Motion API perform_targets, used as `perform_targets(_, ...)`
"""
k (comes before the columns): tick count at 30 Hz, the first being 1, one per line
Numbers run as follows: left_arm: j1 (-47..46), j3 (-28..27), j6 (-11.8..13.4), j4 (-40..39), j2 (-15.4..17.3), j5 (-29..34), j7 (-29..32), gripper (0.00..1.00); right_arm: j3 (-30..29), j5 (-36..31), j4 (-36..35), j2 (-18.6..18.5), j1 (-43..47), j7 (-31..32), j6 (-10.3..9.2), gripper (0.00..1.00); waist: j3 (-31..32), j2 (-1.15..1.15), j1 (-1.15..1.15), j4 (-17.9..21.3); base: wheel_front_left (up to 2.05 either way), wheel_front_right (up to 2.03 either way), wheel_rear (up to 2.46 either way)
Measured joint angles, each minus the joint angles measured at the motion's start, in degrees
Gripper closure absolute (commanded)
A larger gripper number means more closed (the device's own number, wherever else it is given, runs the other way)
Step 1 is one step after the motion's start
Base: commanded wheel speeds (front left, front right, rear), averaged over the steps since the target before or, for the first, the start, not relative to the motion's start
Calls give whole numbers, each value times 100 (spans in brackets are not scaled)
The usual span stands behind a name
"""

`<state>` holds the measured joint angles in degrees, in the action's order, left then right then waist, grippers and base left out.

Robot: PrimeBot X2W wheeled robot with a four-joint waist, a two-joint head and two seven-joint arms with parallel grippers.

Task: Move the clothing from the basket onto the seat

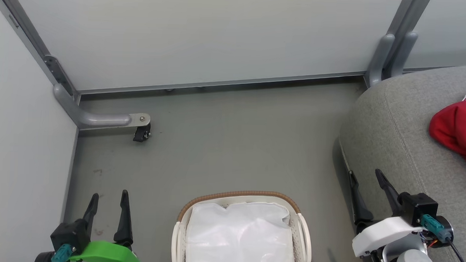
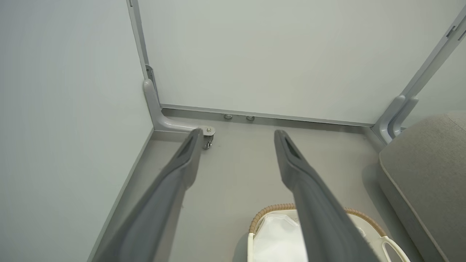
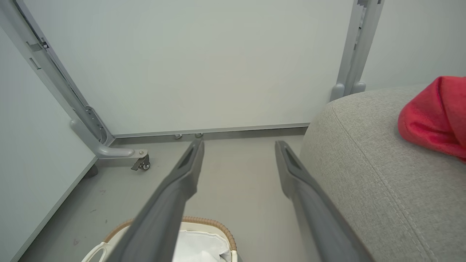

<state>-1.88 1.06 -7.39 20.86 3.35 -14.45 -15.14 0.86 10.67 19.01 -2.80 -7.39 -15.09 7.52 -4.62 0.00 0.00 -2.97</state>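
Clothing (image 1: pixel 456 127) of bright red soft fabric with white stripes lies heaped on the large grey fabric-upholstered couch seat (image 1: pixel 403 125), up and to the right of the oval white plastic laundry basket (image 1: pixel 238 195) with its brown woven rim. The basket stands on the grey floor (image 1: pixel 224 146). As far as it can be seen it holds nothing but its white cloth liner (image 1: pixel 241 236), and its near end is cut off at the bottom of the head view. Left of the basket, the left gripper (image 1: pixel 110 193) hangs with its two long dark fingers (image 1: pixel 124 216) spread and nothing between them. Right of the basket, at the seat's rounded edge, the right gripper (image 1: pixel 365 172) is likewise spread wide and empty. In the right wrist view the clothing sits to the right of that gripper's fingers and beyond them, on the cushion, while the basket's rim lies low to their left. The right arm is plainly the nearer to the clothing; the left arm has the whole basket between itself and the seat. The heap runs off the edge of both views, so its long axis cannot be told. By the look of it the transfer is done or close to it — any further reach would turn on whether a garment lies in the basket's hidden near end.
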Motion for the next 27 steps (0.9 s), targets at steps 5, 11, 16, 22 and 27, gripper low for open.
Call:
perform_targets(5, 58, 80, 1, 187, -46, -62, 2, 100, -2, 7, 180, 38, 91, 3, 0, 100, 41, 0, 0, -16, 0, 0, 0)
perform_targets(11, 68, 58, 1, 216, -64, -528, 152, 100, -43, 504, 254, 55, 132, 163, 0, 100, 59, 0, 0, -3, 0, 0, 0)
perform_targets(16, 68, 10, 1, 163, -64, -1046, 289, 100, -85, 1021, 200, 54, 132, 301, 0, 100, 74, 0, 0, 9, 0, 0, 0)
perform_targets(22, 64, -68, 1, 102, -64, -1597, 448, 100, -144, 1627, 141, 54, 132, 448, 0, 100, 93, 0, 0, 24, 0, 0, 0)
perform_targets(27, 57, -109, 1, 34, -64, -2072, 573, 100, -185, 2107, 92, 53, 132, 573, 0, 100, 109, 0, 0, 36, 0, 0, 0)
